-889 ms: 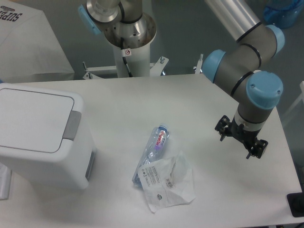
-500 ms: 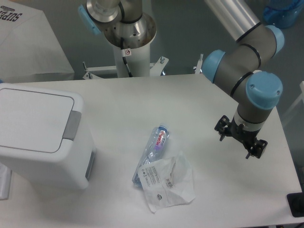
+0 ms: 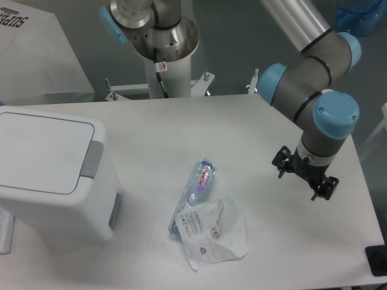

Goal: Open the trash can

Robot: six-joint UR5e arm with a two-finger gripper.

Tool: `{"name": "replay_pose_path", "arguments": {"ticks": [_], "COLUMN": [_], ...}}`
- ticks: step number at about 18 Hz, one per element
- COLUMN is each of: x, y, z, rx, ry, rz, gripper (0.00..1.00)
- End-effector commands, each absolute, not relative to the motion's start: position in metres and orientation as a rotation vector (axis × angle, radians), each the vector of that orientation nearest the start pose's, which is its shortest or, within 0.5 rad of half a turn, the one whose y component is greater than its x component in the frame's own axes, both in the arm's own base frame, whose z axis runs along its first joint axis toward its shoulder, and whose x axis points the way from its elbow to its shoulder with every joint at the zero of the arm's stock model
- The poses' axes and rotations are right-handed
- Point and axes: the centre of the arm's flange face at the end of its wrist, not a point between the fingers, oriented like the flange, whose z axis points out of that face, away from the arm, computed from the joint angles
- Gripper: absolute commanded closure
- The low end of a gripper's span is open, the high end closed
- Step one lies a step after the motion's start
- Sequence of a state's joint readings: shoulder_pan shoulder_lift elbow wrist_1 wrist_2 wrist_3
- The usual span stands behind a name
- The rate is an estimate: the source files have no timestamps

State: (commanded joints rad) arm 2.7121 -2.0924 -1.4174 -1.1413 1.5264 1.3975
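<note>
1. On my fixed camera view, the large white boxy plastic trash can (image 3: 51, 175) with rounded corners stands at the left edge of the white table (image 3: 181, 130). Its flat white lid (image 3: 42, 151) lies shut, flush with the body.
2. I see the grey rectangular push tab (image 3: 92, 159) at the lid's right edge, and a grey side handle (image 3: 113, 212) lower on the bin's right wall.
3. My black two-finger gripper (image 3: 305, 176) hangs over the right part of the table, well apart from the trash can and touching nothing. From this angle I cannot tell how far its fingers are spread; it holds nothing.
4. The grey arm with light blue joint caps (image 3: 320, 90) reaches down to the gripper from the upper right.
5. Between bin and gripper, near the table's middle, a clear plastic water bottle with a blue cap and red label (image 3: 196, 187) lies on its side, cap pointing away from me.
6. A crumpled clear plastic wrapper with printed text (image 3: 213, 232) lies at the bottle's near end, overlapping it.
7. Behind the table stands a white pedestal (image 3: 166, 60) carrying the arm's base.
</note>
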Motion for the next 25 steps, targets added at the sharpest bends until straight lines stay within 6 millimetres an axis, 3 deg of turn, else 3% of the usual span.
{"name": "replay_pose_path", "arguments": {"ticks": [6, 11, 19, 25], "x": [-0.546, -0.501, -0.430, -0.369], "y": [0.436, 0.468, 0.516, 0.532], "z": [0.313, 0.335, 0.423, 0.479], "rx": [-2.830, -2.786, -2.595, -2.507], "ry": [0.072, -0.049, -0.205, -0.193], "rz": [-0.076, -0.126, -0.198, -0.235], "gripper": [0.00, 0.00, 0.00, 0.00]}}
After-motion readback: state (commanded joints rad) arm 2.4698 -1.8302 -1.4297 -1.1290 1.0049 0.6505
